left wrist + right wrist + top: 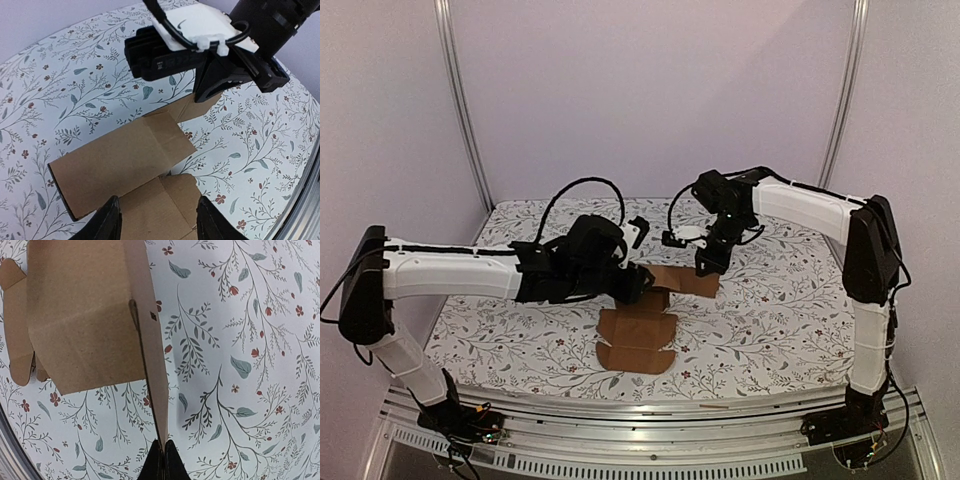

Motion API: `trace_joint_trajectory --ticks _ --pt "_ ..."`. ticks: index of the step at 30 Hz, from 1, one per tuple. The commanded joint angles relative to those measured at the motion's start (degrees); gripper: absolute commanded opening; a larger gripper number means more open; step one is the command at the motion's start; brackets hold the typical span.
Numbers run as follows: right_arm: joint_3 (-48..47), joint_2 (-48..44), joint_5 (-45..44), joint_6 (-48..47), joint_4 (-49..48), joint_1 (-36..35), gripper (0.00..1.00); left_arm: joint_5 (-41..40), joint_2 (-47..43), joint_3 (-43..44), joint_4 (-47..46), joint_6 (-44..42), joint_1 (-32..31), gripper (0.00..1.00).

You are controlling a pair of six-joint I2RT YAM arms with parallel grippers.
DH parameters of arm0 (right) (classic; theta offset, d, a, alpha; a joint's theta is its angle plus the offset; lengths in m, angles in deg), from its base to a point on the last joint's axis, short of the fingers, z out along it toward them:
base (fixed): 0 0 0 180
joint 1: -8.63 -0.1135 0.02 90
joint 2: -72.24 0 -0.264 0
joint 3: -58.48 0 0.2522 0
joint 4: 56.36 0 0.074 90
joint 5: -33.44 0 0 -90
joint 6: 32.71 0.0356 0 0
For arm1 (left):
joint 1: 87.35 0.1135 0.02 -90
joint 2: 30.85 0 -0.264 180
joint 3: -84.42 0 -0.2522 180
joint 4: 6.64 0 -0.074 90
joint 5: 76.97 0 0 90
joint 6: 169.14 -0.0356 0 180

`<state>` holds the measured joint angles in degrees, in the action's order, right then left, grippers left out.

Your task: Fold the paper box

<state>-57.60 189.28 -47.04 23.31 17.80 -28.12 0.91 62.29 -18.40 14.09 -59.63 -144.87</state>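
We read the step in hand as raising one panel along its crease. The right hand (160, 464) is pinched shut on the thin edge of a flap of the paper box (638, 340), and that panel stands lifted off the bench (780, 300). The left hand (157, 220) is half open, its fingers (107, 222) on either side of the lower panels; we can't tell if they press on the card. To do it well, we'd swing the right hand in an arc about the crease, not pull straight, since the pinch looks shallow & the flap could slip out or tear. We'd also have the left hand hold down the flat part just beside the crease, so the rest doesn't slide on the floral cover. Go slow, as thin card prob. bows. The box is plain brown, no print: a cut-out w/ scored folds & rounded tabs toward the bench's near edge. It lies around mid-bench, partly folded up, w/ the raised panel on its far side.
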Motion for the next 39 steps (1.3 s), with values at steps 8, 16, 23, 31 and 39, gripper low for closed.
trace_joint_trajectory --ticks 8,16,23,31,39 --pt "-11.05 8.82 1.68 -4.34 2.18 -2.72 0.16 2.91 -1.04 2.61 8.41 -5.87 12.14 0.53" --pt "-4.07 2.73 4.1 -3.31 2.77 -1.47 0.36 12.42 3.68 10.69 18.58 -8.48 18.57 0.54" --pt "1.25 1.87 2.74 -1.96 0.99 -0.35 0.4 9.58 -5.98 0.24 18.68 -5.92 18.56 0.54" --pt "-0.4 3.89 0.74 2.45 -2.49 -0.24 0.15 4.19 -7.23 -9.91 17.59 1.6 19.55 0.45" --pt "-3.25 7.02 -2.65 2.94 -2.7 0.01 0.0 9.39 -3.8 -15.84 9.74 6.14 18.73 0.28"
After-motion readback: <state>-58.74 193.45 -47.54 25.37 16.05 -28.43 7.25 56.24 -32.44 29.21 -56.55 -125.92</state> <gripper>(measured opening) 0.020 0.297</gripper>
